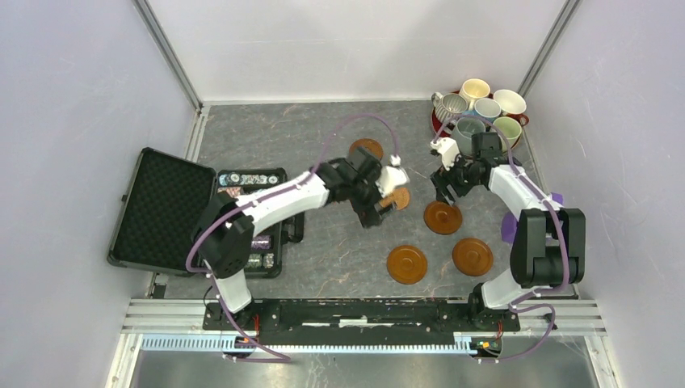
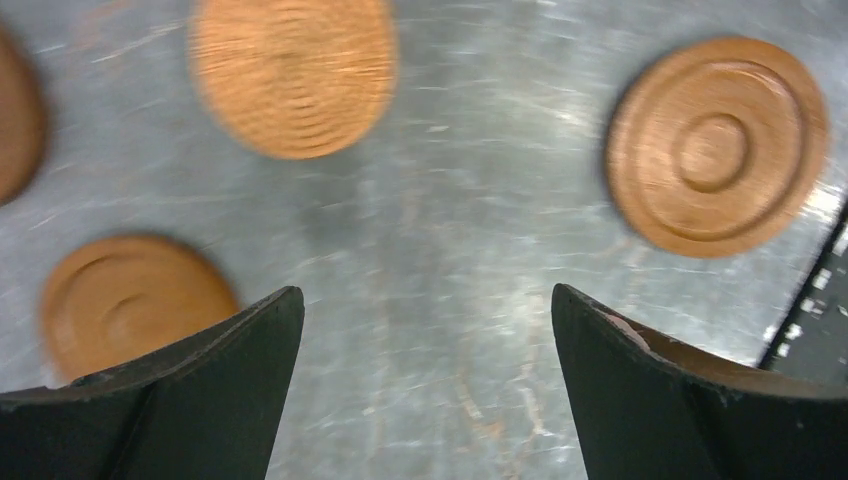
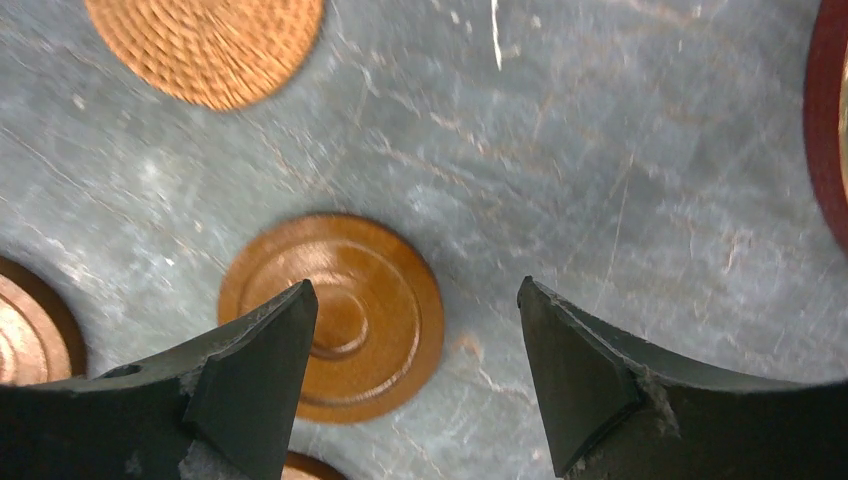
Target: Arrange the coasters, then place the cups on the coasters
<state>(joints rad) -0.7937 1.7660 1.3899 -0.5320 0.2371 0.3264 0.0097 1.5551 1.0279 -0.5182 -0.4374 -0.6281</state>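
top view: patterned coaster (image 1: pixel 399 197) half covered by left gripper (image 1: pixel 386 205); far coaster (image 1: pixel 369 147) partly behind left arm (image 1: pixel 279 196); chips (image 1: pixel 246 179) in case (image 1: pixel 157 210) too small to read | left wrist: patterned coaster blurred, cut by top edge; second coaster (image 2: pixel 14 115) cut by left edge | right wrist: tray (image 3: pixel 828 110) cut by right edge; bottom coaster (image 3: pixel 312 467) only a sliver

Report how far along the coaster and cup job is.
Done: six coasters visible, lying flat and apart on the table, including the patterned coaster. In hand: nothing is gripped; the left gripper and right gripper both hover open among the coasters. Left: any final coaster spacing, then all six cups, which stand bunched on the red tray, none on a coaster.
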